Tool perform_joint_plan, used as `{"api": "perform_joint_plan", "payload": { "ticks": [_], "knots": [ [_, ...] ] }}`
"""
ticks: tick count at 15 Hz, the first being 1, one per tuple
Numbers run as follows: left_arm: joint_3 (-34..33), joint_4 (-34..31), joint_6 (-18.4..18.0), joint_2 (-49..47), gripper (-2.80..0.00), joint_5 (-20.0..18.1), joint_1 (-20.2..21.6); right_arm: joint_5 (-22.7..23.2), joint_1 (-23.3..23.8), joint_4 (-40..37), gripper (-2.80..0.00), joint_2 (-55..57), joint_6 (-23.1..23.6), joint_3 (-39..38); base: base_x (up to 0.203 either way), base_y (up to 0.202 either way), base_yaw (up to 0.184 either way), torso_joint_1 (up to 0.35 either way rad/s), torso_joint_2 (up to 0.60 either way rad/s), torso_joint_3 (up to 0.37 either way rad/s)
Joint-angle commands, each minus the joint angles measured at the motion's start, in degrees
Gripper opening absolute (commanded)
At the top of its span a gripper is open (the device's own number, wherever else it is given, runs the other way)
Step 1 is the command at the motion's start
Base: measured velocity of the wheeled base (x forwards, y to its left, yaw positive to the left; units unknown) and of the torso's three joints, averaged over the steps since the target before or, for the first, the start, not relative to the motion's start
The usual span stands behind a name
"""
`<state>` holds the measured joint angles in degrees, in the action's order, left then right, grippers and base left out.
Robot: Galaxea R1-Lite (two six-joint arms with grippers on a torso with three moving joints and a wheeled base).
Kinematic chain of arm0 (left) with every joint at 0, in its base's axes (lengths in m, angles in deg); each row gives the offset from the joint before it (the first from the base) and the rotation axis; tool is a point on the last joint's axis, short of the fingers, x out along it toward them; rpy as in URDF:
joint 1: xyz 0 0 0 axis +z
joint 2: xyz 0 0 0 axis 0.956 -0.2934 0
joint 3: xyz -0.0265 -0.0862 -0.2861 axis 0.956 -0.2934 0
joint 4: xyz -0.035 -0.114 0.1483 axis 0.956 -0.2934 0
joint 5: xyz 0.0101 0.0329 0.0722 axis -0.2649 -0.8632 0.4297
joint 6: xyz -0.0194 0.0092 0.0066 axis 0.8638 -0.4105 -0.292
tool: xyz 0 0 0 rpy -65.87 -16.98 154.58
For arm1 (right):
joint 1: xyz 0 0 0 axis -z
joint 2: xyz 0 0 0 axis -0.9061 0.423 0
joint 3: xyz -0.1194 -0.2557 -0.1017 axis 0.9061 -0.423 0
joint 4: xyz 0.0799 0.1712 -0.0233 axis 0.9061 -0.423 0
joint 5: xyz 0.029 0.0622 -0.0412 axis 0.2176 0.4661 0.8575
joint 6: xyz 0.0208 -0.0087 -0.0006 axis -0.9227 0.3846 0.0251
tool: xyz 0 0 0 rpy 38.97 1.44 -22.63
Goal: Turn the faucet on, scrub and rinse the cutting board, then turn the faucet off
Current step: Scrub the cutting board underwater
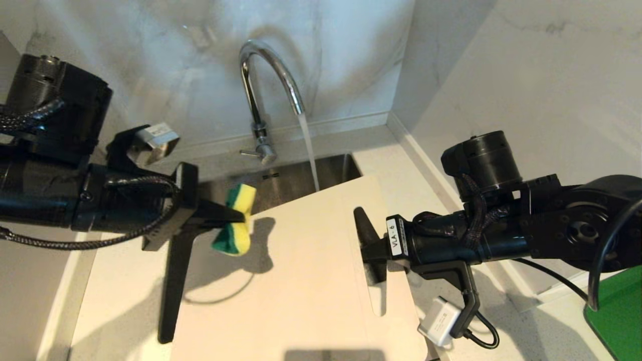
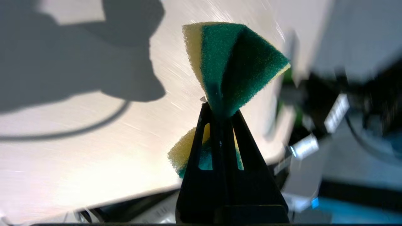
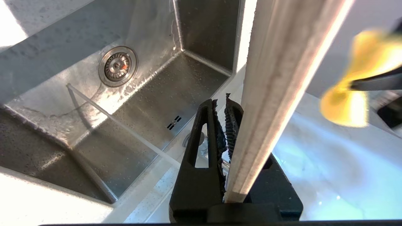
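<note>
The chrome faucet [image 1: 261,75] is running, and its water stream [image 1: 308,150] falls just past the far edge of the cutting board [image 1: 306,281]. The cream board is held tilted over the sink [image 1: 281,185]. My right gripper [image 1: 360,215] is shut on the board's right edge beside the handle slot, and the board's edge [image 3: 276,78] runs up past its jaws [image 3: 226,103]. My left gripper [image 1: 244,216] is shut on a yellow-and-green sponge [image 1: 235,220], pinched at its middle [image 2: 221,110], just above the board's far left corner. The faucet's side lever [image 1: 249,153] sticks out to the left.
The steel sink [image 3: 78,94] with its drain [image 3: 117,66] lies below the board. Marble walls close in behind and on the right. A bright green flat object [image 1: 617,311] lies on the counter at the far right. A cable hangs under my right wrist [image 1: 481,336].
</note>
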<state>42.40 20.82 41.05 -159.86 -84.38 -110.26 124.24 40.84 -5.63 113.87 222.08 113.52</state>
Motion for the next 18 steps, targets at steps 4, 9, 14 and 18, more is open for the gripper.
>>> {"api": "perform_joint_plan", "payload": {
  "ticks": [4,9,14,18],
  "knots": [
    [1.4,4.4,1.6,-12.3,-2.8,12.0,-14.7,0.2,0.0,0.0,-2.8,0.0,0.8,0.0,0.0,0.0,0.0,0.0,0.0,0.0],
    [-0.5,5.3,2.2,-15.3,-2.8,12.6,-12.9,0.2,0.0,0.0,-2.8,-0.4,0.8,-0.2,0.0,0.0,0.0,0.0,0.0,0.0],
    [-10.4,10.2,2.3,-11.8,-2.8,12.1,-9.0,0.2,0.0,0.0,-2.8,-0.4,0.4,0.0,0.0,0.0,0.0,0.0,0.0,0.0],
    [-23.8,21.9,2.4,-10.7,-2.8,10.9,-5.1,0.2,0.0,0.0,-2.8,-0.7,0.3,0.0,0.0,0.0,0.0,0.0,0.0,0.0]
  ]
}}
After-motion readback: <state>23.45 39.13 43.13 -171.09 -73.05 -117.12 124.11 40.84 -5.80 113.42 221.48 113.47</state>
